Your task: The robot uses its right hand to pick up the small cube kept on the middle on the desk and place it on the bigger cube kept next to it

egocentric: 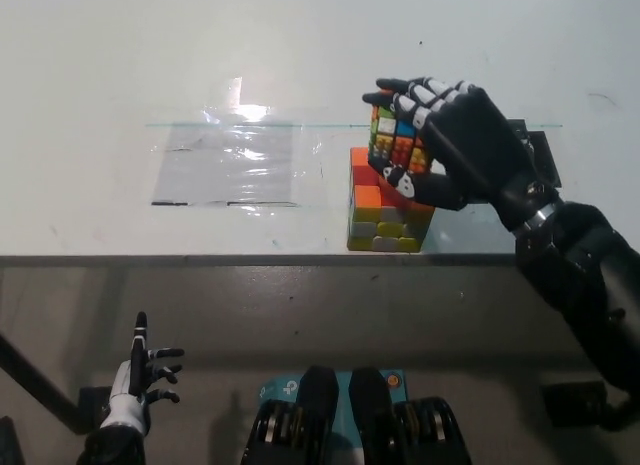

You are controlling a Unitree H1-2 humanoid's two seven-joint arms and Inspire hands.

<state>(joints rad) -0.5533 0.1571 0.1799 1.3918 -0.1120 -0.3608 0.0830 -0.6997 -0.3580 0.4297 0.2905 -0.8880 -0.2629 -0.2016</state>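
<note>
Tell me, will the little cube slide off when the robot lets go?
Probably not: the small cube looks stiff and flat-sided, so it shouldn't roll. The bigger cube has a flat, wider top. Its plastic looks smooth, so a crooked release from the right hand might slip.

Hidden and cut off around the black right hand

The right hand [450,145] wraps the small cube [395,133], covering its right side and underside, so whether it touches the bigger cube [380,213] beneath cannot be told. That cube's top right is hidden under the hand. A dark mat [535,155] behind the hand is mostly covered. The left hand [140,375] is small, its arm cut off by the bottom edge.
</note>
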